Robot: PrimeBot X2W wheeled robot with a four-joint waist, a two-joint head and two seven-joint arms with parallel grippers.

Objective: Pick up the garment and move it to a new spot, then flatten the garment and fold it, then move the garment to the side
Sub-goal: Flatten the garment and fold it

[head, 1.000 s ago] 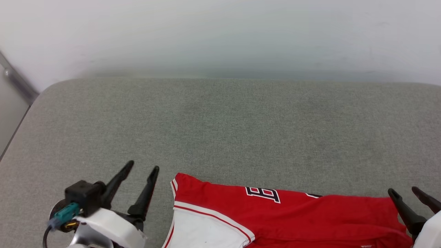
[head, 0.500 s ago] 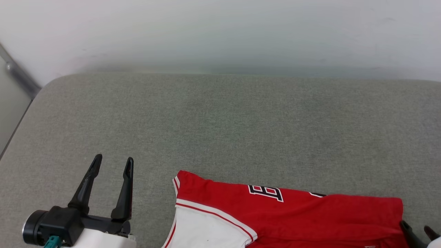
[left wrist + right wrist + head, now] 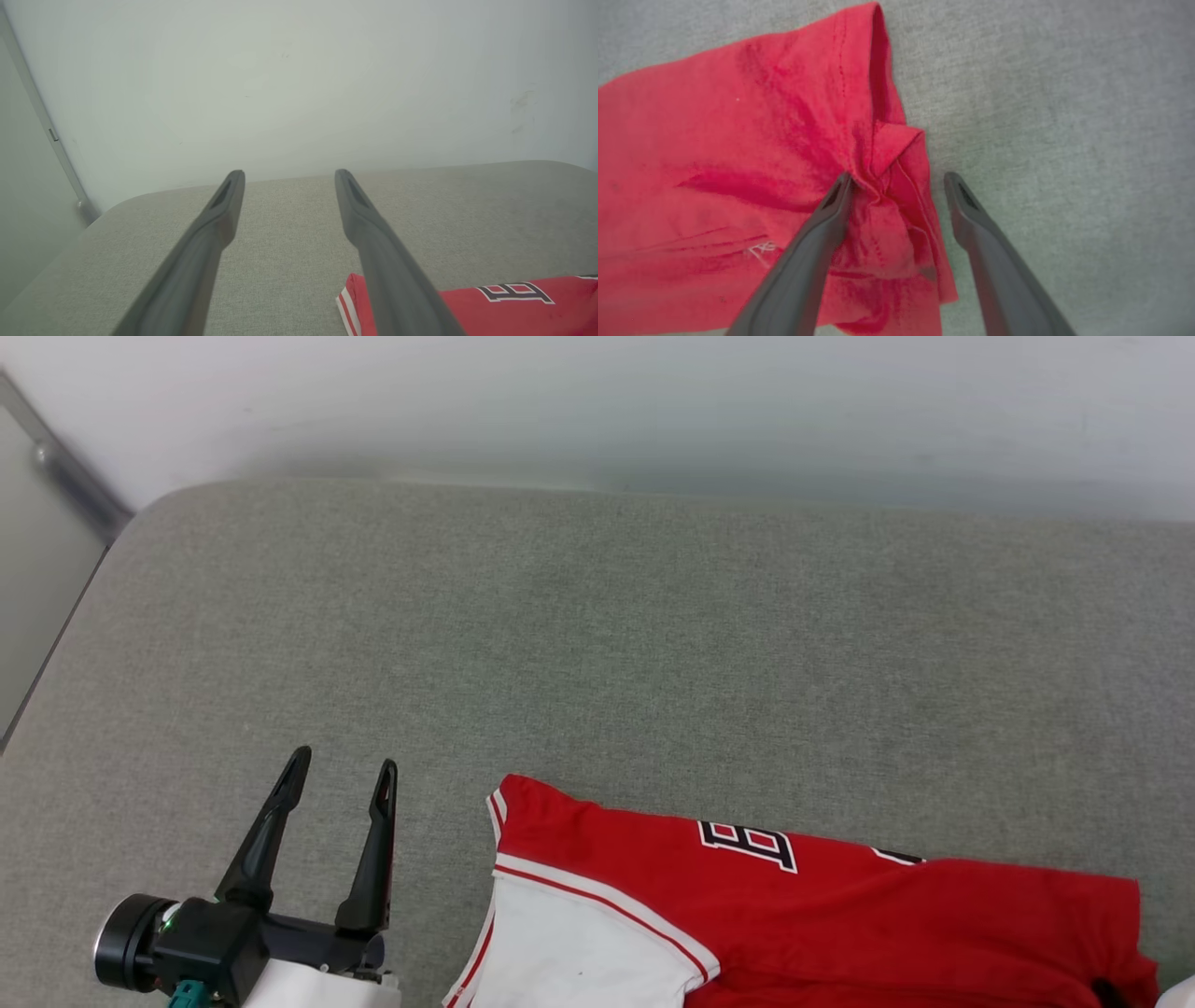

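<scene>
The garment [image 3: 840, 915] lies on the grey cushion [image 3: 597, 644] at the bottom of the head view: red body, a white sleeve [image 3: 579, 952] with red trim, and dark block lettering. My left gripper [image 3: 343, 763] stands open just left of the sleeve corner and touches nothing. In the left wrist view its fingers [image 3: 288, 175] point at the wall, with the garment [image 3: 514, 303] at the lower right. My right gripper [image 3: 899, 179] is open. Its fingers straddle a bunched red corner of the garment [image 3: 738, 163]; the left fingertip [image 3: 840, 186] touches the fabric.
A pale wall [image 3: 597, 401] runs along the cushion's far edge. The cushion's rounded left edge [image 3: 84, 607] drops to a gap with a grey metal rail [image 3: 65, 476]. Bare cushion stretches beyond and to the left of the garment.
The head view has shifted. My left gripper has turned from a slant to pointing straight ahead and sits a little further from the sleeve. My right gripper has sunk towards the view's bottom right corner.
</scene>
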